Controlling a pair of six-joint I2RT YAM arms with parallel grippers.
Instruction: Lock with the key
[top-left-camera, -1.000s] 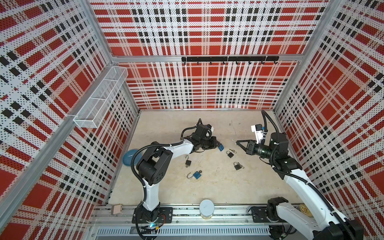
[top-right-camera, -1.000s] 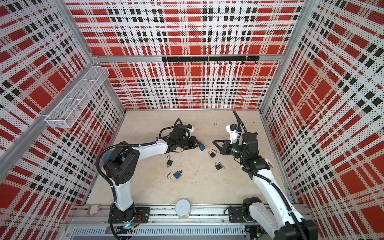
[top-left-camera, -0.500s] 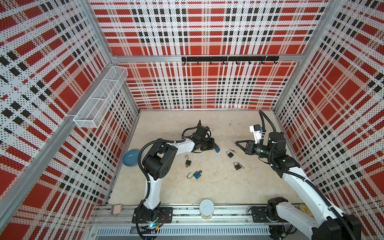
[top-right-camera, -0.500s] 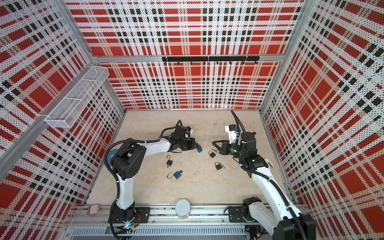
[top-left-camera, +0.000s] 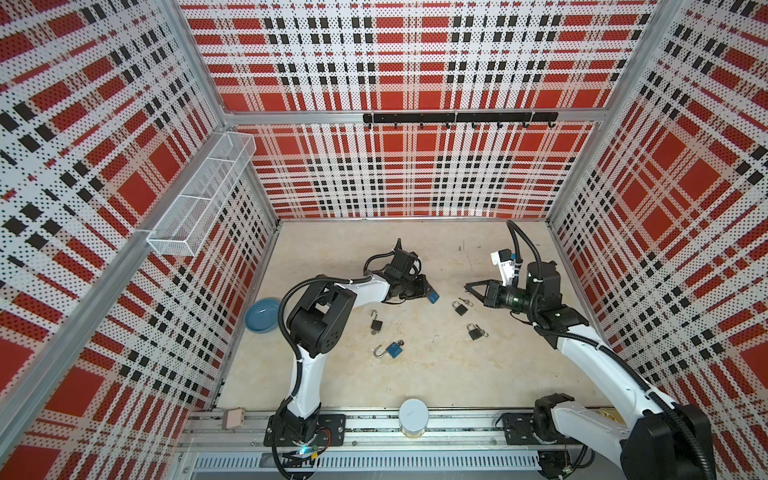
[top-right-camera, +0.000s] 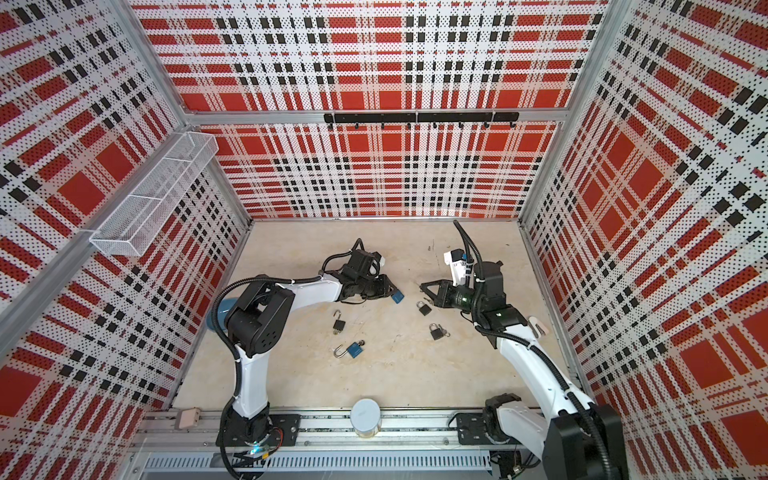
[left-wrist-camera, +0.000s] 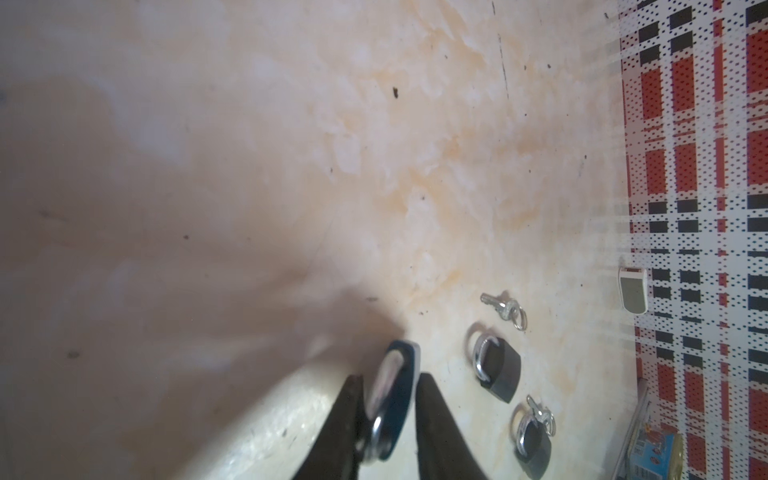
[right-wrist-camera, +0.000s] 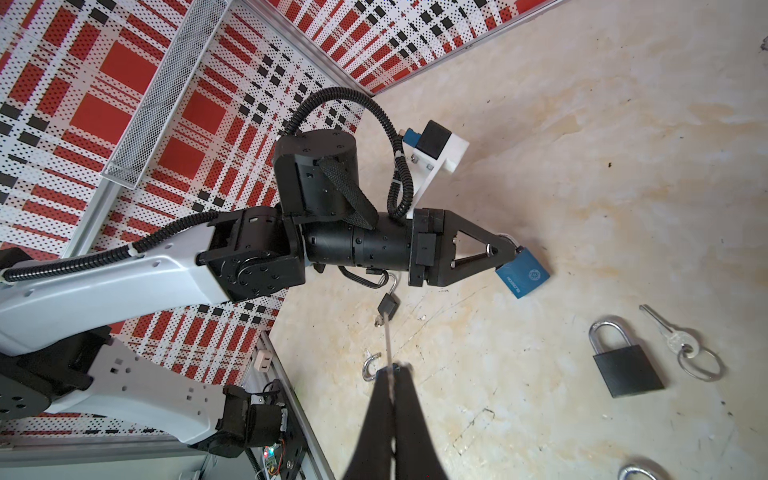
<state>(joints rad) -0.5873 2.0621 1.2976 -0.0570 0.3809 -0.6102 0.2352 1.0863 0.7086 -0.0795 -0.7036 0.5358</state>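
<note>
Two claws are working. The left gripper (right-wrist-camera: 505, 251) is letting go of the blue padlock (right-wrist-camera: 523, 276) at its shackle end, low over the tabletop (top-left-camera: 415, 374). Its white lettering and round emblem are showing too small to read. The right gripper (right-wrist-camera: 392, 368), closed, is clamping a key (right-wrist-camera: 387, 336), apart from that padlock.

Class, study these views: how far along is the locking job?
Seemingly done: two shut black padlocks. In hand: the left gripper is releasing a blue padlock; the right gripper pinches what looks like a key. Left: an open black padlock and an open blue padlock.
</note>
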